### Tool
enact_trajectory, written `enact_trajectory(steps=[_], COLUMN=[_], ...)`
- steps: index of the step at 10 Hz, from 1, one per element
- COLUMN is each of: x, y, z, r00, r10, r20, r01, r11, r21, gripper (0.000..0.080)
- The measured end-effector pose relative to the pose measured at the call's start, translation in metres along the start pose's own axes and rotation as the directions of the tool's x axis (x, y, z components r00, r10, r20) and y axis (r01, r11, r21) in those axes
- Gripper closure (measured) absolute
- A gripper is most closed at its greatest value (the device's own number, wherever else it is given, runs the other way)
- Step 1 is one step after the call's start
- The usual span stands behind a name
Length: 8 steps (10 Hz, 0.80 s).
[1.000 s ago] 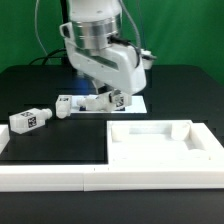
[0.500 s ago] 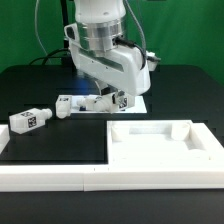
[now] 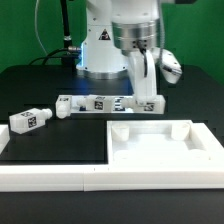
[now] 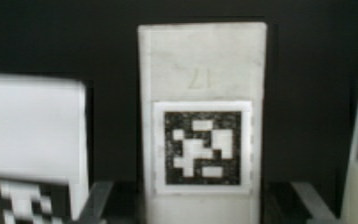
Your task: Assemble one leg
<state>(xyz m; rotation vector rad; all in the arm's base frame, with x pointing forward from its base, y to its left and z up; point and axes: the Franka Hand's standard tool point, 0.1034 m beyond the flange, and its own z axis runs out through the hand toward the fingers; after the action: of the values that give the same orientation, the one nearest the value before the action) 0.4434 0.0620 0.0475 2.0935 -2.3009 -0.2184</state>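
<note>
At the exterior view's left we see one leg (image 3: 30,119) lying on the counter (image 3: 40,80), with more legs (image 3: 97,103) in a row nearby. Farther right, the fingers (image 4: 98,205) clamp another leg (image 3: 150,98) lying flat.

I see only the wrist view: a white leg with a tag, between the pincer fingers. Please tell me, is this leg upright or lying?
Observer: Lying: in the exterior view the leg lies horizontal under the pincer.
Operator: Where is the big panel?
Observer: The panel lies flat between the leg and the exterior camera.
Operator: Any other leg?
Observer: A spare leg lies flat, far on the exterior view's left.
</note>
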Motion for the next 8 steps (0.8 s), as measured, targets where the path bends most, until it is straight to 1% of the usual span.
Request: enact_trajectory(steps=[1,2,3,5,6,7,8], x=[-0.009,-0.007,-0.007,-0.010,-0.009,-0.006,-0.014], y=[0.000,0.001,0.001,0.002,0.014,0.025,0.031], z=[0.000,0.001,0.002,0.003,0.007,0.014,0.017], r00=[0.997,0.994,0.983,0.965,0.897,0.854,0.833], r10=[0.077,0.105,0.182,0.262,0.442,0.520,0.553], r20=[-0.004,0.004,0.011,0.019,0.016,0.008,0.024], r01=[-0.077,-0.105,-0.182,-0.262,-0.442,-0.520,-0.552], r11=[0.997,0.994,0.983,0.965,0.897,0.854,0.833], r21=[0.008,0.006,0.005,0.002,-0.016,-0.025,-0.034], gripper=[0.0515,0.0515,0.0515,0.0515,0.0515,0.0515,0.0515])
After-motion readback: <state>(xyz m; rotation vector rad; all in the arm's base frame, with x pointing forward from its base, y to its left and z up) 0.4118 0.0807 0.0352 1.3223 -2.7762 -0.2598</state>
